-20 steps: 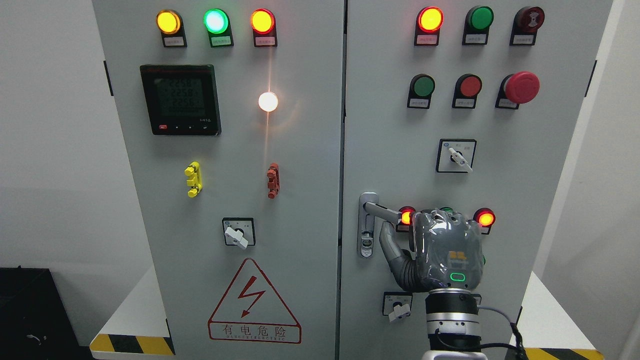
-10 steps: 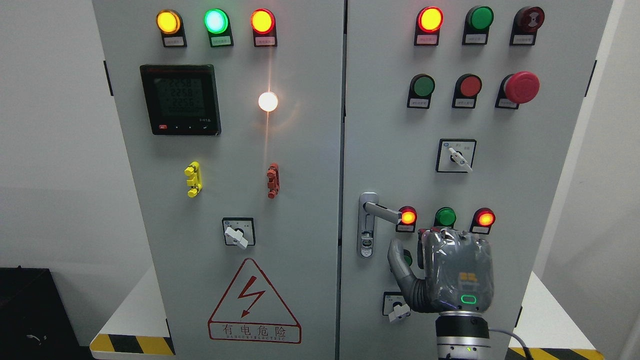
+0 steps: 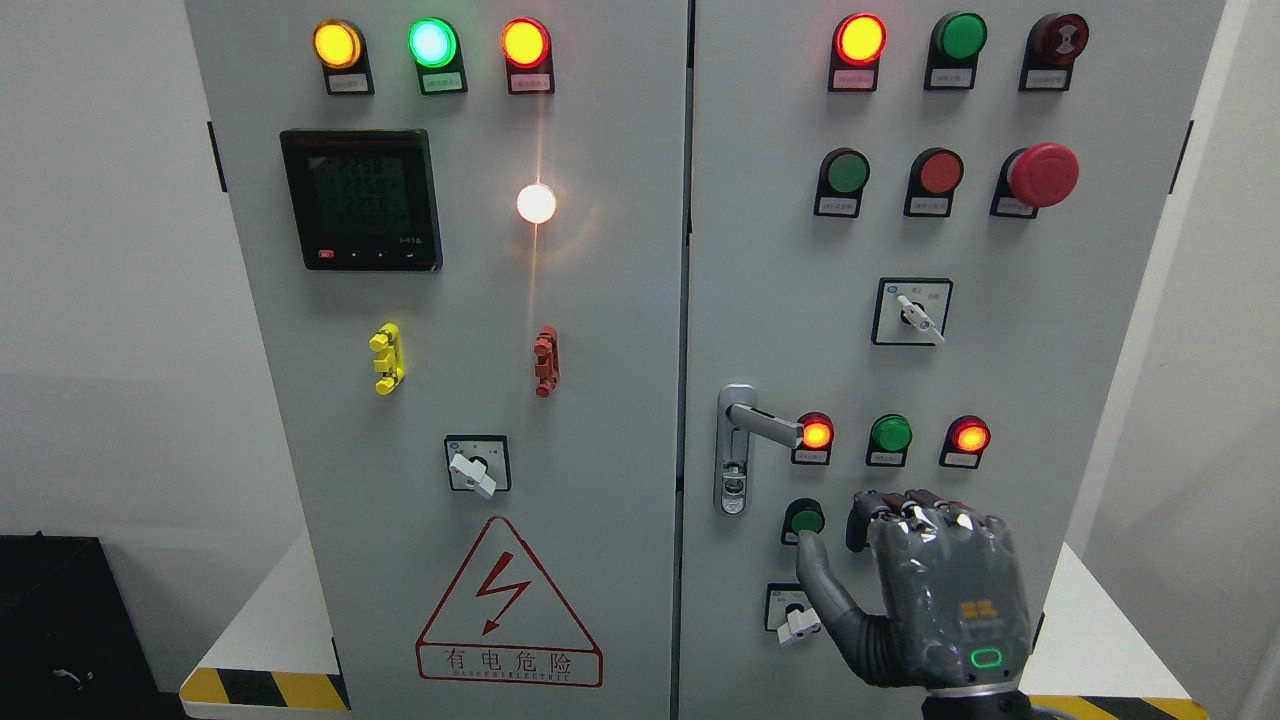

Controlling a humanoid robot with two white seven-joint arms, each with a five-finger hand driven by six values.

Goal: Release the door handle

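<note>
The silver door handle (image 3: 765, 424) sits on the left edge of the right cabinet door (image 3: 1000, 250), its lever pointing right and its lock plate hanging below. My right hand (image 3: 915, 590), grey and coming up from the bottom edge, hangs well below and to the right of the lever and touches nothing. Its fingers (image 3: 930, 515) are strongly curled, the thumb (image 3: 815, 565) sticking out to the left. Nothing is held. The left hand does not show.
Lit red lamps (image 3: 817, 434) and a green lamp (image 3: 890, 434) sit right of the lever. A green button (image 3: 805, 519) and a small rotary switch (image 3: 795, 612) lie close to my thumb. The left door (image 3: 450, 300) carries a meter, lamps and a warning triangle.
My right hand has come off the door handle and dropped down and to the right, fingers loosening. The lever stays pointing right.
</note>
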